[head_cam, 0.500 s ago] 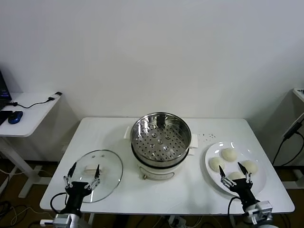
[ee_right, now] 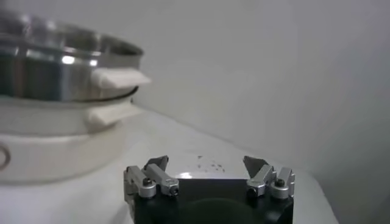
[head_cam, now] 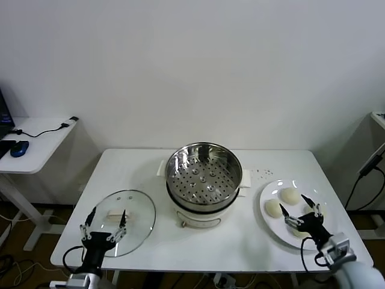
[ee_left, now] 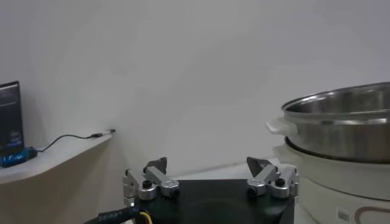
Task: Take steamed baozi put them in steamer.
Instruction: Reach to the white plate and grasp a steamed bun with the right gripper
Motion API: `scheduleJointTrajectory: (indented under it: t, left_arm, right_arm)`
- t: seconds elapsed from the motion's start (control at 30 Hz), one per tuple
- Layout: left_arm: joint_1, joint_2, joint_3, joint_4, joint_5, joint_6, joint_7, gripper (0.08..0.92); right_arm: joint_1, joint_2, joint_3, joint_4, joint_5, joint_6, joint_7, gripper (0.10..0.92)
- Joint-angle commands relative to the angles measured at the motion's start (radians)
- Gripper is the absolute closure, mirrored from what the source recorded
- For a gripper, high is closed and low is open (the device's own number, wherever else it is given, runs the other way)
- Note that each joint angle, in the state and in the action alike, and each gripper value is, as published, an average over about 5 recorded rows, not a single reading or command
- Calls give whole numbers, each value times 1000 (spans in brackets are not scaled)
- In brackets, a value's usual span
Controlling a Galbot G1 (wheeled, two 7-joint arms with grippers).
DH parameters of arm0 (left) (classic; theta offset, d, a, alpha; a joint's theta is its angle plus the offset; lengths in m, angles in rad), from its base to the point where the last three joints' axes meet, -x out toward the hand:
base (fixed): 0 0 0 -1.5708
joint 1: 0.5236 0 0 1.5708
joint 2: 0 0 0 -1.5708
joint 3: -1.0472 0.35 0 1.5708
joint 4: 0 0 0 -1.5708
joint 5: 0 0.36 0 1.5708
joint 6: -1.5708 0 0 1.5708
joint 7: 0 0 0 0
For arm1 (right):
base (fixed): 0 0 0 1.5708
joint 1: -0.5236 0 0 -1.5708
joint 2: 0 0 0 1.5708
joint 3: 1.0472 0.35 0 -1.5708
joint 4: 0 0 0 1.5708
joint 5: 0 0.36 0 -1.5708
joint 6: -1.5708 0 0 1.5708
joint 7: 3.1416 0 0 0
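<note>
Both end effectors spread wide, right end effector over baozi, left end effector over lid

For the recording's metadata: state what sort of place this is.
Probably an office or lab set up for a cooking trial, not a kitchen: bare white walls, a white table holding a steamer and a plate of baozi, and a side desk with a computer mouse.

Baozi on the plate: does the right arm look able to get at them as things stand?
Probably yes. The right tool hangs open directly over the white plate, right by the baozi, and nothing stands between them. The left tool waits far off, over the glass lid.
</note>
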State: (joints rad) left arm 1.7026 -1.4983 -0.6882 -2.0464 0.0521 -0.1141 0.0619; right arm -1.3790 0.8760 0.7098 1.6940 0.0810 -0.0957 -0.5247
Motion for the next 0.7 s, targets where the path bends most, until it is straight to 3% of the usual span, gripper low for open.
scheduleJointTrajectory:
  t: [0.03, 0.3, 0.7]
  left_arm:
    - [-2, -1, -1, 1, -4, 0, -7, 177]
    - [-2, -1, -7, 7, -8, 2, -11, 177]
    - [-20, 2, -9, 25, -16, 16, -19, 177]
  right_arm:
    - [289, -407, -158, -235, -219, -1, -436, 203]
    - [978, -497, -855, -501, -327, 122, -627, 203]
    - [1323, -253, -1259, -756, -341, 130, -686, 203]
